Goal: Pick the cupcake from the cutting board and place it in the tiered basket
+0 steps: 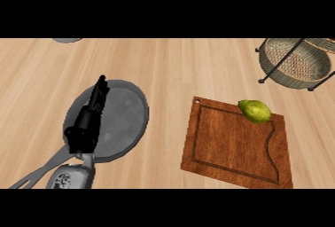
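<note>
Left hand [85, 126]: seen edge-on over a grey pan [127, 119], fingers straight, pointing away, holding nothing. It hides part of the pan's base. The pan's handle is cut off at the lower edge, left of the hand.

Cutting board [229, 146]: on the counter [163, 62], well right of the hand, near corner cut off.

Lime [255, 111]: on the board's far right corner, right of the hand and apart from it. Long axis runs far-left to near-right; stem end indistinct.

Tiered basket [294, 66]: farther right and beyond the fingertips, cut by the right edge.
</note>
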You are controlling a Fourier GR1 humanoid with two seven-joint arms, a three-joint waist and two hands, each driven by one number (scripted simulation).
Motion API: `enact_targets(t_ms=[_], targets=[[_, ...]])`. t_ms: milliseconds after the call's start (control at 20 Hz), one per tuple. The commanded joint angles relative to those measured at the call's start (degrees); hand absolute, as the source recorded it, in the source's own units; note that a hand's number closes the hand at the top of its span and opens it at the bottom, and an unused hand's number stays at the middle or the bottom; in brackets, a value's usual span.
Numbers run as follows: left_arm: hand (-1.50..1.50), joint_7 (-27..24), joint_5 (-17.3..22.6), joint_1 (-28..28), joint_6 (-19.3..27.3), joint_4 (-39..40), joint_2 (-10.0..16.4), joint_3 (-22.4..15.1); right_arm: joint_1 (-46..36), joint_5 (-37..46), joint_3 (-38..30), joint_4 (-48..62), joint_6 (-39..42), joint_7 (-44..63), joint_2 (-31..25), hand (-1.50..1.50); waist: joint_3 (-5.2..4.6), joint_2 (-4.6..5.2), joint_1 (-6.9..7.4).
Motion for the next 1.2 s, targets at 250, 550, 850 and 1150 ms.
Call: enact_targets(t_ms=[250,550,850,1150], targets=[[0.0,-0.64,-0.25,1.02,0.44,-0.87,0.5,0.72,-0.31,-7.2,-9.3,-1.24,-12.9,-1.05,-3.08,-1.5,0.0,-0.15,-0.61],[0.0,1.97,-0.06,-0.99,0.13,-0.32,1.27,1.74,7.5,-12.61,-16.14,-5.21,-13.1,0.29,-8.16,-1.5,0.04,-0.55,-2.3],[0.0,0.97,0.63,2.35,0.2,-1.99,1.87,2.76,19.52,-23.32,-25.59,-16.17,-3.78,-2.71,-12.2,-1.5,0.02,-1.23,-3.9],[0.0,0.1,1.62,1.46,-0.35,-0.4,2.55,4.22,37.12,-33.42,-36.69,-24.68,7.86,-8.55,-12.47,-1.5,0.0,-0.99,-4.44]])
